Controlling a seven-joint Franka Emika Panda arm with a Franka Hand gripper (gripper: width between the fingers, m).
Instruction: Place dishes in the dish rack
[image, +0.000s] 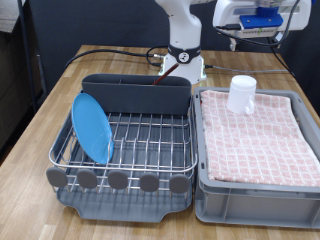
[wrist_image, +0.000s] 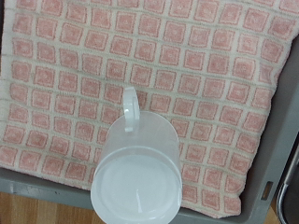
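The round bright-blue plate stands on edge in the silver wire dish rack, at the exterior view's left side of the rack. The white handled mug stands mouth-down on the pink checked cloth. In the wrist view the mug is seen from above with its handle showing. My gripper hangs high above the mug at the exterior view's top right, holding nothing that shows. Its fingers do not show in the wrist view. The wooden spoon is in the grey utensil holder.
The rack sits in a dark grey tray with a tall grey utensil holder along its far side. The cloth lies in a lighter grey bin beside the rack. The robot base and cables stand behind on the wooden table.
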